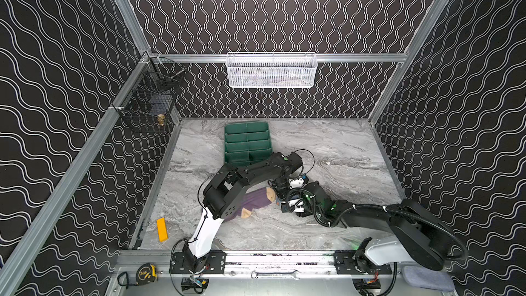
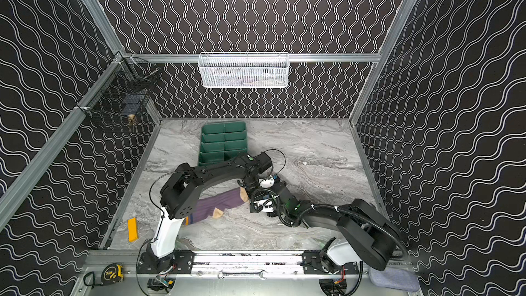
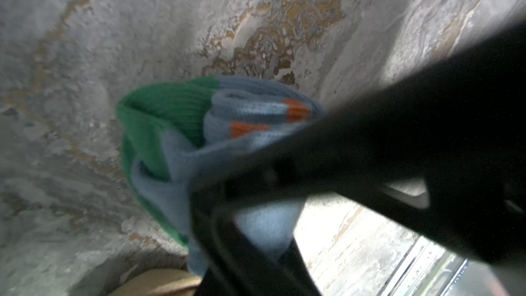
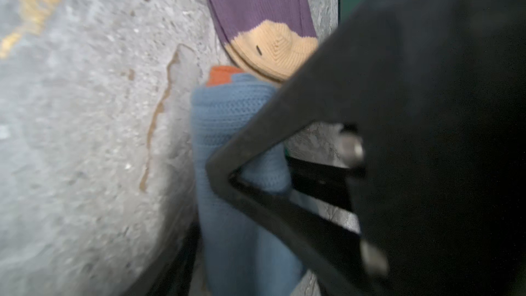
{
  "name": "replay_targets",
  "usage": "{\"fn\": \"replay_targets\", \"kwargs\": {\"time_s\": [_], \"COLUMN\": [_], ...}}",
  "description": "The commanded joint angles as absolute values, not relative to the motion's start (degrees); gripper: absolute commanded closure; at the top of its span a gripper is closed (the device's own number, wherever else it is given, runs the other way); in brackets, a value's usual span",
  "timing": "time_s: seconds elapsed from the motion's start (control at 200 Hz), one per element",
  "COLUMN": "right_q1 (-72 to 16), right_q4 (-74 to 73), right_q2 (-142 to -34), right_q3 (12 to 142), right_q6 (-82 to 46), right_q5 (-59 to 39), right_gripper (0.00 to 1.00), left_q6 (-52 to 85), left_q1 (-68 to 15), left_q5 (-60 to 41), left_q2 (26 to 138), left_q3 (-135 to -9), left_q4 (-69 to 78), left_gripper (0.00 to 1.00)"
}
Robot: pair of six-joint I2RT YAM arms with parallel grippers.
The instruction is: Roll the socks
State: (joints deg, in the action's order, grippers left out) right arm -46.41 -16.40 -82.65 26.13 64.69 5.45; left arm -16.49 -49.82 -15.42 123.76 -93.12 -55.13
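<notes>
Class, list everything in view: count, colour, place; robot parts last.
purple sock: 1, purple-tan, table centre
blue sock: 1, blue-green-orange, bunched at purple sock's toe
tray: 1, green, rear
block: 1, yellow, front-left
mesh basket: 1, white, back rail
wire basket: 1, black, left rail
tape measure: 1, black-yellow, front ledge
wrench: 1, silver, front ledge
cloth pad: 1, grey-blue, front-right corner
arms: 2, black-white, meeting centrally
left gripper: 1, black, shut on blue sock
right gripper: 1, black, at blue sock

Top views: high at the front, facing down and back, sharing the whole counter (image 1: 341,143). Wrist views: tight behind left fingers (image 3: 370,138) and right fingers (image 4: 398,81), both catching the blue sock (image 3: 176,152) there.
</notes>
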Motion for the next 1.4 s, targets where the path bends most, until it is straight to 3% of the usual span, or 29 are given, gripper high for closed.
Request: {"fn": "replay_targets", "kwargs": {"time_s": [0.0, 0.26, 0.33, 0.551, 0.656, 0.831, 1.076, 1.156, 1.251, 1.396], "right_q1": [-46.4, -47.4, -48.3, -49.2, -49.2, -49.1, -45.3, -43.2, -40.5, -37.4], "right_q4": [-14.0, -3.2, 0.2, 8.8, 12.7, 19.5, 31.7, 33.1, 36.3, 40.2], "right_q2": [-85.1, -85.8, -86.0, -84.4, -82.9, -80.8, -86.9, -88.6, -91.8, -97.6], "right_q3": [27.3, 28.6, 29.2, 29.6, 30.0, 30.6, 38.7, 41.2, 44.9, 50.3], "right_q6": [67.1, 66.1, 64.3, 57.1, 53.9, 48.9, 43.3, 42.3, 41.6, 42.4], "right_q5": [6.4, 5.3, 5.3, 3.8, 3.8, 1.7, -9.3, -13.4, -17.4, -18.0], "right_gripper": [0.49, 1.0, 1.0, 1.0, 1.0, 1.0, 1.0, 1.0, 1.0, 1.0], "left_q6": [-18.8, -18.6, -18.2, -16.9, -17.4, -16.8, -15.6, -20.1, -28.7, -38.0], "left_q1": [-50.6, -50.2, -50.0, -49.8, -49.8, -49.2, -49.0, -49.0, -49.6, -51.8], "left_q5": [-17.8, -16.6, -16.2, -13.4, -12.2, -6.3, 21.2, 19.5, 9.5, 7.5], "left_q2": [126.8, 124.9, 123.4, 115.2, 111.0, 100.1, 76.0, 69.0, 63.1, 57.5], "left_q3": [-91.4, -91.9, -91.4, -86.9, -84.6, -78.3, -66.2, -63.1, -61.0, -58.8], "left_q4": [-57.7, -55.9, -53.9, -44.7, -42.2, -37.3, -27.6, -25.2, -27.4, -30.5], "left_gripper": [1.0, 1.0, 0.97, 0.62, 0.53, 0.48, 0.47, 0.46, 0.47, 0.48]}}
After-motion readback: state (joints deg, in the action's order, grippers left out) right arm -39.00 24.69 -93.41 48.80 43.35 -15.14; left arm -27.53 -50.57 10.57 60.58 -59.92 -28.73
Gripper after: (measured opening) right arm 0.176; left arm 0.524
